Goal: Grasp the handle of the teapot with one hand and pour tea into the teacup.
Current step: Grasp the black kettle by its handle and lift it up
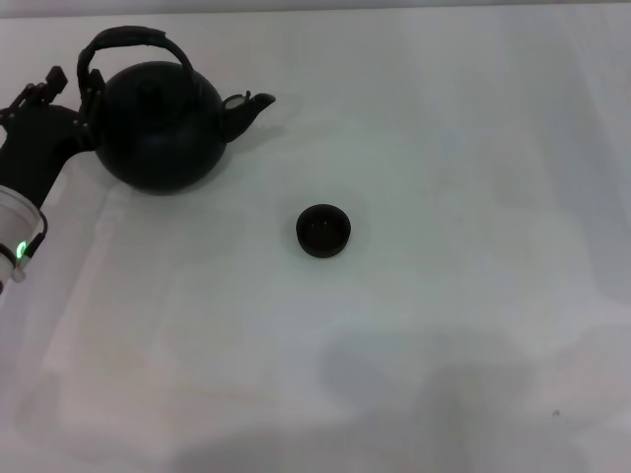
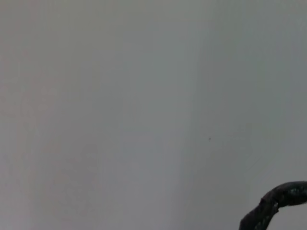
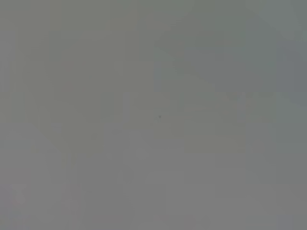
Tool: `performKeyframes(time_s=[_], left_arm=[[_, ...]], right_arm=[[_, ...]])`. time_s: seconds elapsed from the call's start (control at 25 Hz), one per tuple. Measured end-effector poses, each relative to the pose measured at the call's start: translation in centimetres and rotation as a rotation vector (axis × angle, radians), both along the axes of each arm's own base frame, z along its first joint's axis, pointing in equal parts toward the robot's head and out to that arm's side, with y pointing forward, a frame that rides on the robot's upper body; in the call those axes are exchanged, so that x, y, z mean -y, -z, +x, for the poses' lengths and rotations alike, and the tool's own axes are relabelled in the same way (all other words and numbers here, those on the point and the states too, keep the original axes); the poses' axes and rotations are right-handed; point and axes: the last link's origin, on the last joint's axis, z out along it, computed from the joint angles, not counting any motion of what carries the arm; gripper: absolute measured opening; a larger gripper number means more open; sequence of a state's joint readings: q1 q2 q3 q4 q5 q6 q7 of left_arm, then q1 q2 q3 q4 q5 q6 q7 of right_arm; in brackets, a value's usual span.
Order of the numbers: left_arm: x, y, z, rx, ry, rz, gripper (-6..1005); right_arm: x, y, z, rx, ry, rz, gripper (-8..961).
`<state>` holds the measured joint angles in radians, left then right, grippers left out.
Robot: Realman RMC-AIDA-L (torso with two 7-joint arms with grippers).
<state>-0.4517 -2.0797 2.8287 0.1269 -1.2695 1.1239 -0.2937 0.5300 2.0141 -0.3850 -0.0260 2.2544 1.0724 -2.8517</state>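
The teapot (image 1: 163, 128), a large round matte-black pot with a short curved spout, stands near the far left corner of the white table (image 1: 463, 325). Its spout points along the far edge toward the right. Its handle (image 1: 130, 41), a dark arched hoop, rises over the lid, and the plane of the hoop runs roughly the same way as the spout, left to right.

The left gripper (image 1: 87, 103) is right against the pot's left side, at the foot of the hoop where it meets the body. Its dark fingers blend with the pot, but they are still well apart, not yet closed round the hoop; I cannot tell whether they are closing. The left wrist view shows only a dark curved piece at one corner, probably part of the hoop, over bare table.

The teacup (image 1: 323, 231), a small round dark handleless cup, sits upright near the middle of the table, well apart from the pot, nearer the front edge and to the right of the spout.

The right arm does not show in the head view, and its wrist view shows only plain surface.

The left arm is plainly the nearer one. In my judgement the coming move turns on the hoop lying just to the right of and above that gripper: a hold high on the arch would let the pot swing spout-first toward the cup.
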Motion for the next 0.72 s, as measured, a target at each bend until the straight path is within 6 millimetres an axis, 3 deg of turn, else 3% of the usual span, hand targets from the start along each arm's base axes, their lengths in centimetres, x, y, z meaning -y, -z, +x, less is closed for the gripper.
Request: performKeyframes(time_s=[0.12,0.32,0.56,0.72], left_arm=[[-0.20,0.11,0.02,-0.003,-0.006,-0.006,455],[-0.45,0.45,0.30,-0.019,0.004,-0.029,221],[-0.49,0.43,0.37,-0.015,0.007,-0.030,118],[-0.46,0.11,0.59,-0.006,0.027,-0.013,118]], right_arm=[[-0.02,-0.02,-0.01,-0.003,-0.001,0.000,825],[-0.06,-0.01,-0.02,-0.004,0.000,-0.001,825],[0.01,0.04,0.14,-0.005,0.008,-0.005,825],[0.05,0.05,0.19,-0.005,0.010,-0.005,825]])
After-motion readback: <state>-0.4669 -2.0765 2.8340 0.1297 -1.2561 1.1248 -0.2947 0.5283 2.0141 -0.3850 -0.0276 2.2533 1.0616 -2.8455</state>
